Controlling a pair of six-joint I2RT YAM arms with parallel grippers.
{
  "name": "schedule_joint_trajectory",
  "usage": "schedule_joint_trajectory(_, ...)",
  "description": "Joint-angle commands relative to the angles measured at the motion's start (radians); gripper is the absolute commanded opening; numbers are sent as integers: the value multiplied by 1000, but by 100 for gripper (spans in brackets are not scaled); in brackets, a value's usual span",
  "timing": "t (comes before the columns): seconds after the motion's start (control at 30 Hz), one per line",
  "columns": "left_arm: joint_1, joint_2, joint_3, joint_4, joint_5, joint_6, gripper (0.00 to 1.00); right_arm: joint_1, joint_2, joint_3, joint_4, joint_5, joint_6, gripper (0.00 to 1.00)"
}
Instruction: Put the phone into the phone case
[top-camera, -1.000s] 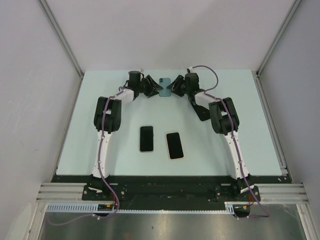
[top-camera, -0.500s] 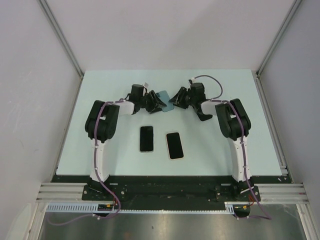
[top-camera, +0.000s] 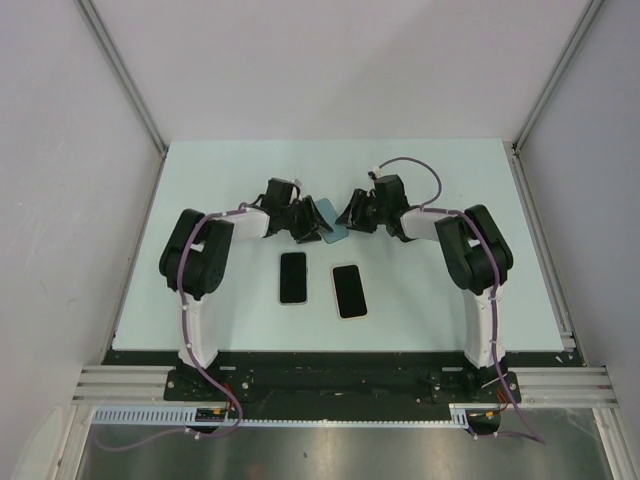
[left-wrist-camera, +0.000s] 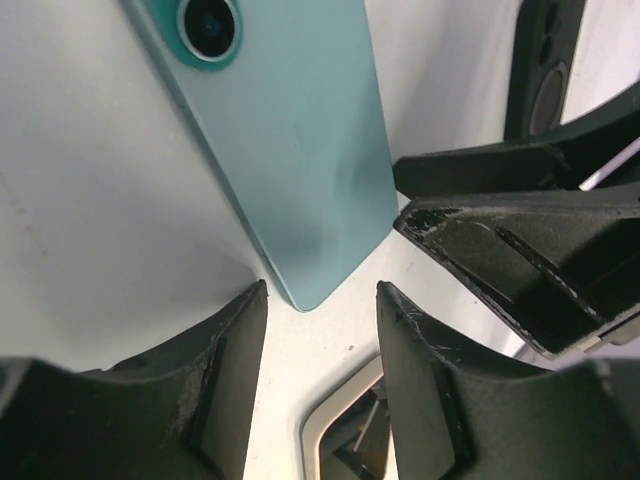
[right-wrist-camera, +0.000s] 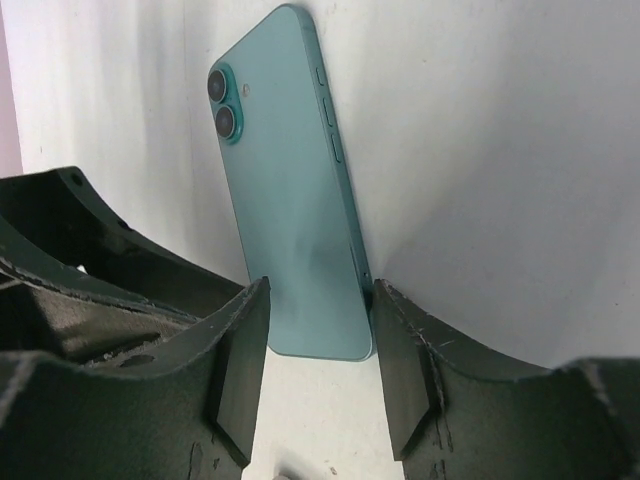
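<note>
The teal phone (top-camera: 327, 221) shows its back and two lenses, slanted low over the pale table (top-camera: 200, 180) between both grippers. My right gripper (right-wrist-camera: 320, 285) is part open at its lower end: the phone (right-wrist-camera: 290, 230) sits in the gap and touches the right finger (right-wrist-camera: 400, 350). My left gripper (left-wrist-camera: 322, 292) is open, and the phone's corner (left-wrist-camera: 300, 295) lies just ahead of its tips, not between them. Nearer the bases lie a black slab (top-camera: 293, 277) and a dark slab with a pale rim (top-camera: 349, 290). I cannot tell which is the phone case.
The right gripper's black fingers (left-wrist-camera: 500, 240) crowd the right of the left wrist view. A pale-rimmed edge (left-wrist-camera: 335, 425) shows low between the left jaws. Grey walls enclose the table on three sides, and both arm bases stand at the near edge.
Both grippers and the phone have come from the far middle of the table toward the two slabs. The phone now sits slanted.
</note>
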Motion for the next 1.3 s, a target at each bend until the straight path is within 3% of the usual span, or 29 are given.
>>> schedule_joint_trajectory(0.0, 5, -53, 14, -151, -151, 62, 54, -16, -29, -23, -81, -9, -44, 52)
schedule_joint_trajectory(0.37, 50, -31, 68, -177, -137, 83, 59, -61, 42, -22, 59, -57, -54, 57)
schedule_joint_trajectory(0.67, 50, 63, 117, -160, -93, 57, 49, -9, 89, -13, 73, 33, -72, 59)
schedule_joint_trajectory(0.9, 48, 112, 132, -128, -45, 48, 45, 10, 128, 21, 79, 21, -23, 59)
schedule_joint_trajectory(1.1, 48, 131, 122, -97, 1, 48, 41, -9, 148, 24, 202, -167, 146, 59)
schedule_joint_trajectory(1.27, 50, 129, 96, -60, 27, 48, 40, -35, 164, 24, 399, -374, 334, 58)
